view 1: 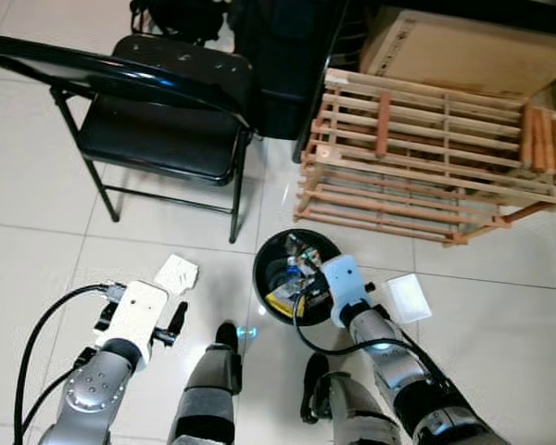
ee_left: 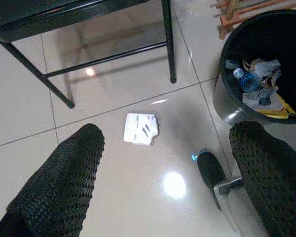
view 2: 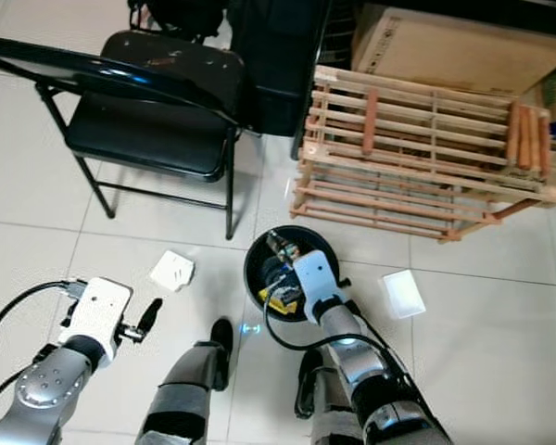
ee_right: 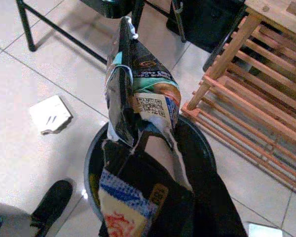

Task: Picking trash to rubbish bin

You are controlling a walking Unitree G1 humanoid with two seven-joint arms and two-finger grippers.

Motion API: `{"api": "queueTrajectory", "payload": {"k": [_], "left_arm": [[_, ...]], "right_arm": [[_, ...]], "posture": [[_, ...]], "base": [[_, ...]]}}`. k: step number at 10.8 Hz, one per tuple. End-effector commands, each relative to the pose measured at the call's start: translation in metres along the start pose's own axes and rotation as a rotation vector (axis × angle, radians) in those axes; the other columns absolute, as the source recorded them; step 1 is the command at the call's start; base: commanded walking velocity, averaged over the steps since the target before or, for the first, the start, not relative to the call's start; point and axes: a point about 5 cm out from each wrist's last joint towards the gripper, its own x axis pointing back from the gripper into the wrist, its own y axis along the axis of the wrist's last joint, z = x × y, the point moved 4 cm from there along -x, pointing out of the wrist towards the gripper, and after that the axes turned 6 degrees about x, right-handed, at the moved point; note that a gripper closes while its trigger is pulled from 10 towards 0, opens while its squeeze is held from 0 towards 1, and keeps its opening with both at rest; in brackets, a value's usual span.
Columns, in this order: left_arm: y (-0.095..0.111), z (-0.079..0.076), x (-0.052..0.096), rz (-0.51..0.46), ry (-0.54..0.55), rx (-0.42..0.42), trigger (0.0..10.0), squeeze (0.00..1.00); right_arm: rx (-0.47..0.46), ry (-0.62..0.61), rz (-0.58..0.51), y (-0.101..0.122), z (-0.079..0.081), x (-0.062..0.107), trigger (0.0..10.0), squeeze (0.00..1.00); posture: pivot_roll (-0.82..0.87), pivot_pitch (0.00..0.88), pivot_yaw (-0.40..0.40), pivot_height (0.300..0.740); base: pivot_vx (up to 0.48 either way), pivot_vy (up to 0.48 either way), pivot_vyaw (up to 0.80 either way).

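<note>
black rubbish bin (view 1: 276,278) sits on the white tile floor (view 1: 37,185), just in front of the wooden slat rack (view 1: 426,158), near the front right leg of the black folding chair (view 1: 157,120). right gripper (ee_right: 138,148) is over the bin's mouth, fingers pressed on a crumpled snack wrapper (ee_right: 138,94) that sticks up above the rim. bin already has bottles and wrappers inside (ee_left: 259,86).

white crumpled paper (view 1: 177,273) lies on open tile between the bin and the left gripper (ee_left: 167,163), apart from the chair legs. left gripper hovers above the floor, fingers spread wide, nothing between them. white flat packet (view 1: 407,297) lies on the floor beside the bin on the robot's right, close to the right forearm.

open tile to the left of the chair and around the paper; rack and chair close off the far side.

left wrist view shows the bin contents and the paper's print marks; right wrist view shows the wrapper's qr code and the rack legs close by. robot's black foot (ee_left: 211,170) stands near the bin.
</note>
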Motion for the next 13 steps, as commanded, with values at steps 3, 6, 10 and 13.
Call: {"api": "queueTrajectory", "payload": {"k": [3, 6, 10, 13], "left_arm": [[-0.010, -0.003, 0.006, 0.043, -0.024, 0.002, 10.0, 0.00], [-0.005, -0.006, 0.006, 0.038, -0.056, 0.000, 10.0, 0.00], [-0.009, -0.011, 0.009, 0.046, -0.074, 0.007, 10.0, 0.00], [-0.009, -0.011, 0.008, 0.051, -0.076, -0.001, 10.0, 0.00]], "right_arm": [[-0.027, -0.026, 0.062, -0.020, -0.003, 0.008, 10.0, 0.00], [-0.030, 0.009, 0.104, -0.028, 0.009, 0.009, 10.0, 0.00], [-0.041, 0.023, 0.109, -0.028, 0.015, 0.008, 10.0, 1.00], [-0.050, 0.026, 0.111, -0.031, 0.017, 0.010, 10.0, 1.00]], "posture": [[0.49, 0.491, -0.072, 0.740], [0.49, 0.498, -0.071, 0.740], [0.49, 0.503, -0.076, 0.740], [0.48, 0.507, -0.075, 0.740]], "base": [[0.000, 0.000, 0.00], [0.000, 0.000, 0.00], [0.000, 0.000, 0.00], [0.000, 0.000, 0.00]]}}
